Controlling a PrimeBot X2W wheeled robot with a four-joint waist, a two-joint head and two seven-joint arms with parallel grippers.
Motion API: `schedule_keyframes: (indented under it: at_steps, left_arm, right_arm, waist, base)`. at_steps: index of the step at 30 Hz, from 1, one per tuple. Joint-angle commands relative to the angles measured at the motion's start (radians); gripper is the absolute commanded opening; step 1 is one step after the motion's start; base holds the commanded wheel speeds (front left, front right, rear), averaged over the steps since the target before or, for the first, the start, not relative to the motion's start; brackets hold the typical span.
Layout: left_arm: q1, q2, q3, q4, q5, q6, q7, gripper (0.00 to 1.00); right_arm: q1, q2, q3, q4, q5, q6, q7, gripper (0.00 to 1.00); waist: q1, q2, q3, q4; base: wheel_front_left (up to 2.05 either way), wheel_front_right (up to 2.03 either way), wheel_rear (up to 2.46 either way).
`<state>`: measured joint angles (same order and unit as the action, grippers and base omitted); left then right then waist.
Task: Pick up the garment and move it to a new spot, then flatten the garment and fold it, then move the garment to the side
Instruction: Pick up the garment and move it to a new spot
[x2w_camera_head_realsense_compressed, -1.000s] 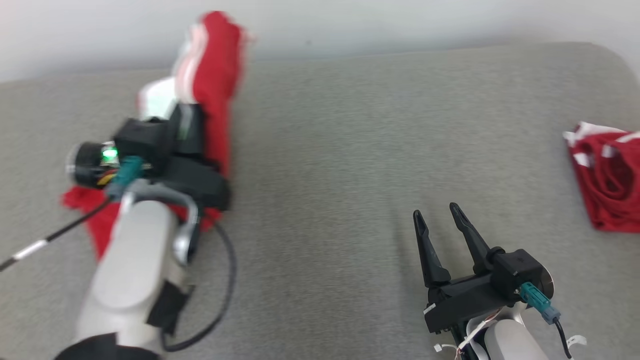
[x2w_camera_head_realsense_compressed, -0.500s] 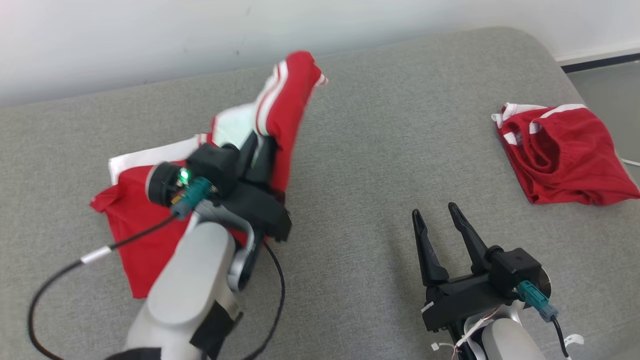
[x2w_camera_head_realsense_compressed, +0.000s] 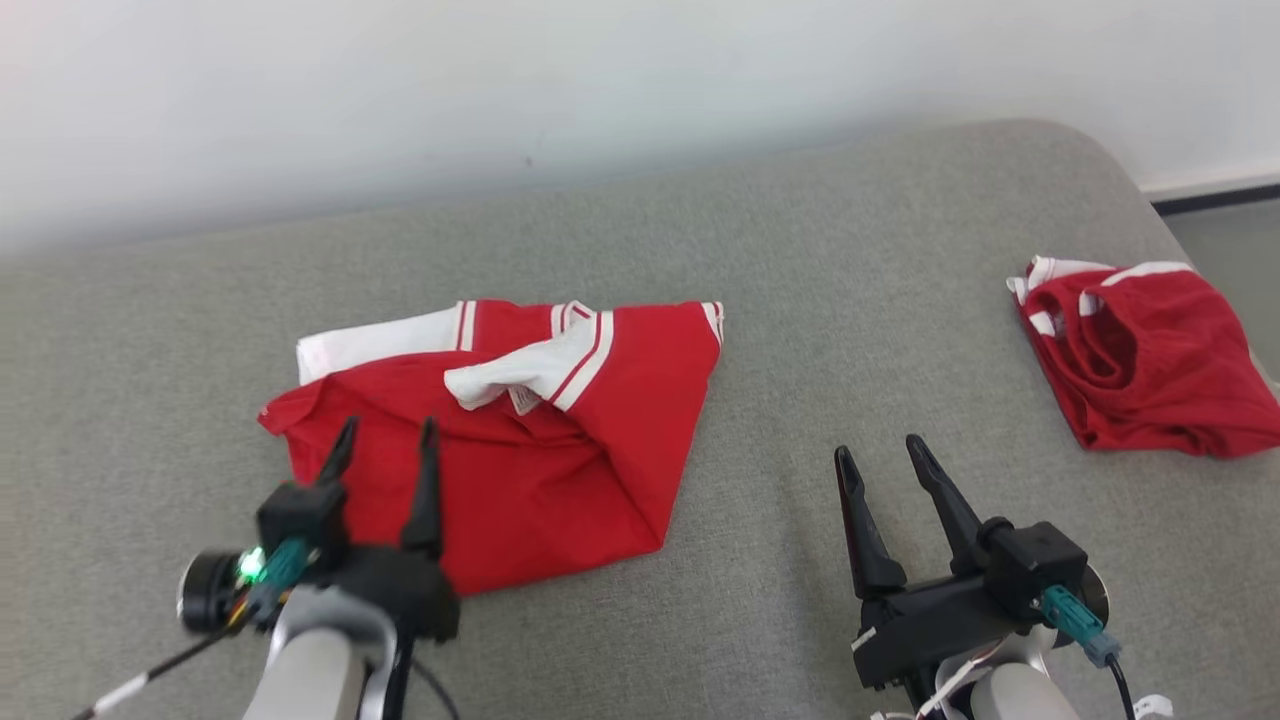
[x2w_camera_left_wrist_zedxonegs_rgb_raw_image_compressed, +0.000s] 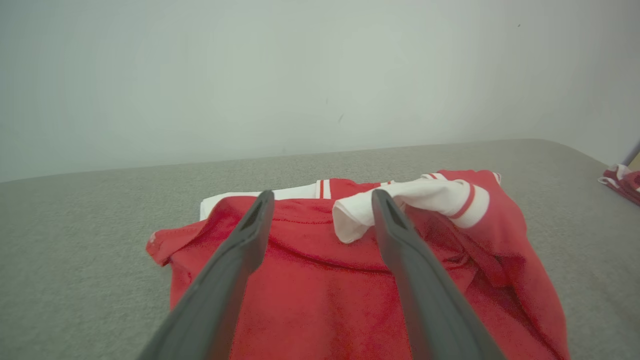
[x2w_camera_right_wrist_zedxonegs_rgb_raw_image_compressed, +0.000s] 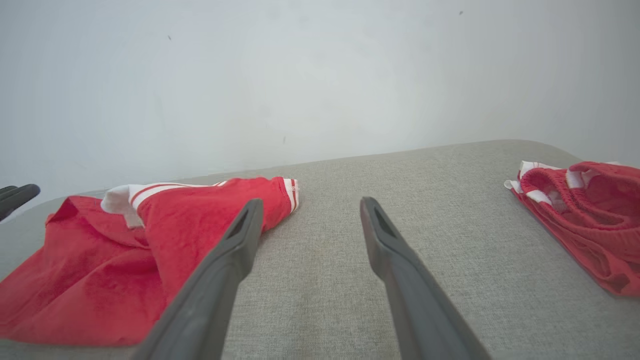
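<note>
1. Grey fabric covered the table (x2w_camera_head_realsense_compressed: 800, 250), and a pale wall (x2w_camera_head_realsense_compressed: 600, 80) stood behind it.
2. The garment (x2w_camera_head_realsense_compressed: 560, 460), red with white striped sleeves, lay loosely folded on the table, left of the middle in the head view.
3. The left pincer (x2w_camera_head_realsense_compressed: 388, 432) was at the near edge of the garment, its two fingers apart with nothing between them.
4. The right pincer (x2w_camera_head_realsense_compressed: 880, 448) was over bare fabric to the right of the garment, fingers also apart and empty.
5. Another red piece of clothing (x2w_camera_head_realsense_compressed: 1150, 360) lay crumpled near the table's right edge, well apart from the garment.
</note>
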<state>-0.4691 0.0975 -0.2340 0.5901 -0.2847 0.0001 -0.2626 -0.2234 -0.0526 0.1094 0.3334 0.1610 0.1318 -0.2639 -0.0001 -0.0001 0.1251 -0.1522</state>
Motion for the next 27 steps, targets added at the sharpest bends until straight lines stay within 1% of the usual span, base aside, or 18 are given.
schedule_keyframes:
  at_steps: [1, 5, 6, 10, 13, 16, 21, 27]
  left_arm:
    - [0.052, 0.008, 0.029, -0.021, 0.018, 0.002, -0.003, 1.00]
    - [0.164, 0.023, 0.123, -0.084, 0.041, 0.012, -0.003, 1.00]
    - [0.195, 0.021, 0.147, -0.106, 0.050, 0.018, -0.003, 1.00]
    - [0.299, 0.012, 0.214, -0.185, 0.098, 0.017, -0.003, 1.00]
    - [0.372, 0.001, 0.245, -0.229, 0.128, 0.014, -0.003, 1.00]
    - [0.428, -0.016, 0.272, -0.270, 0.141, 0.003, -0.003, 1.00]
    - [0.518, -0.037, 0.309, -0.312, 0.157, 0.001, -0.003, 1.00]
    - [0.562, -0.044, 0.321, -0.335, 0.157, 0.007, -0.003, 1.00]
  right_arm:
    - [0.020, 0.003, -0.001, -0.001, 0.002, -0.003, 0.000, 1.00]
    - [0.045, 0.003, -0.004, 0.004, 0.005, -0.003, 0.000, 1.00]
    - [0.051, 0.003, -0.006, 0.005, 0.005, -0.003, 0.000, 1.00]
    - [0.069, 0.003, -0.010, 0.006, 0.004, -0.003, 0.000, 1.00]
    - [0.085, 0.003, -0.011, 0.011, 0.004, -0.003, 0.000, 1.00]
    - [0.096, 0.003, -0.010, 0.014, 0.003, -0.003, 0.000, 1.00]
    - [0.116, 0.003, -0.004, 0.023, 0.000, -0.003, 0.000, 1.00]
    - [0.123, 0.003, -0.001, 0.028, -0.006, -0.003, 0.000, 1.00]
  waist:
    - [0.0001, 0.0001, -0.039, 0.030]
    - [0.0001, 0.0001, -0.075, 0.049]
    - [0.0001, 0.0001, -0.083, 0.053]
    - [0.0001, 0.0001, -0.104, 0.067]
    - [0.0001, 0.0001, -0.121, 0.074]
    - [0.0001, 0.0001, -0.133, 0.078]
    - [0.0001, 0.0001, -0.147, 0.076]
    - [0.0001, 0.0001, -0.151, 0.073]
  base:
    - [0.00, 0.00, 0.00]
    - [0.00, 0.00, 0.00]
    - [0.00, 0.00, 0.00]
    - [0.00, 0.00, 0.00]
    - [0.00, 0.00, 0.00]
    - [0.00, 0.00, 0.00]
    - [0.00, 0.00, 0.00]
    - [0.00, 0.00, 0.00]
